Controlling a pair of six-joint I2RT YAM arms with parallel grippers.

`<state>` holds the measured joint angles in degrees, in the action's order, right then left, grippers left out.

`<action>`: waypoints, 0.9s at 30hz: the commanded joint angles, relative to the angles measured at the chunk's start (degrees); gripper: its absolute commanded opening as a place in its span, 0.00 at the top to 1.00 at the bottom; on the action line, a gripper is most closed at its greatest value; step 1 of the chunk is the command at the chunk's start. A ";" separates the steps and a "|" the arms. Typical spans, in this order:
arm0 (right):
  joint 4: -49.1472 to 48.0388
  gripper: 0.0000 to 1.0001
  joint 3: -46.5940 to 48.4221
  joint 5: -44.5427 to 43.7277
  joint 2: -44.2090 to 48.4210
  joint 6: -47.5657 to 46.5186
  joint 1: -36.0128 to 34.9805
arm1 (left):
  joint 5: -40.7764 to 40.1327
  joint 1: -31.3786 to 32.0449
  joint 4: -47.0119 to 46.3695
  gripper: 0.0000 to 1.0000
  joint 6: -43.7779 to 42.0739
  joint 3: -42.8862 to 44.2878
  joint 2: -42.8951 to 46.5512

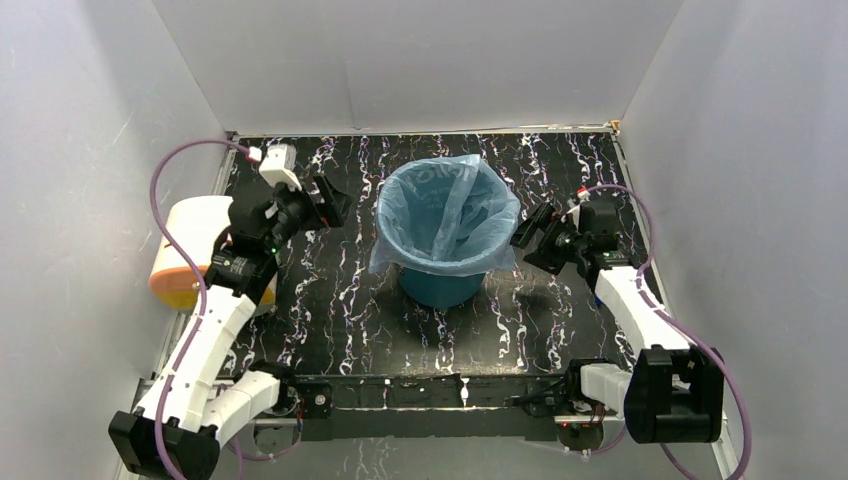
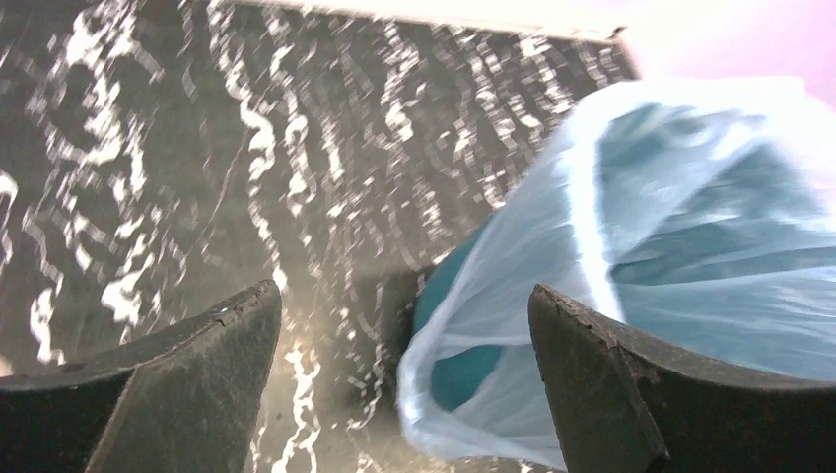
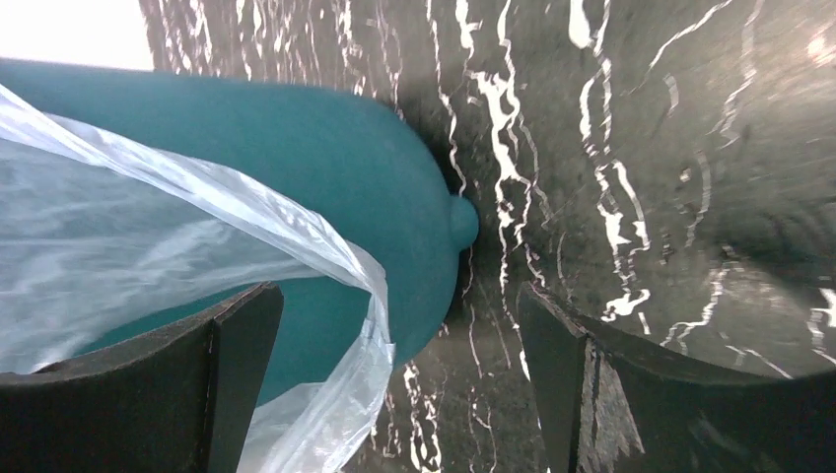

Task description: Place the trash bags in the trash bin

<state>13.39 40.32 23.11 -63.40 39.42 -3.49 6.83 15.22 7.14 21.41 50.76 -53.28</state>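
Bag [image 1: 447,215] lines the teal bin [image 1: 440,287], mouth draped over the rim to hold it open. I see left gripper [image 1: 335,203] and right gripper [image 1: 532,233] flanking it, jaws apart, empty (clear of plastic).

Bin [image 1: 440,285] stood in middle of tabletop [image 1: 330,310]. Bag [image 1: 445,215] sat inside bin, top hung out over rim. Left hand [image 1: 338,203] was left of bin, right hand [image 1: 530,235] right of bin, both near, not touching. Roll [image 1: 190,235] lay at left edge, beside left arm.
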 commanded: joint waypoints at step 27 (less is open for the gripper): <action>-19.29 0.02 -8.11 24.14 -25.65 0.06 0.06 | 8.33 30.73 22.65 0.08 -24.47 43.44 -42.35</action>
<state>-4.45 31.81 46.68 -88.47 40.29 -3.33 16.53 43.16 25.06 2.72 90.32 -94.39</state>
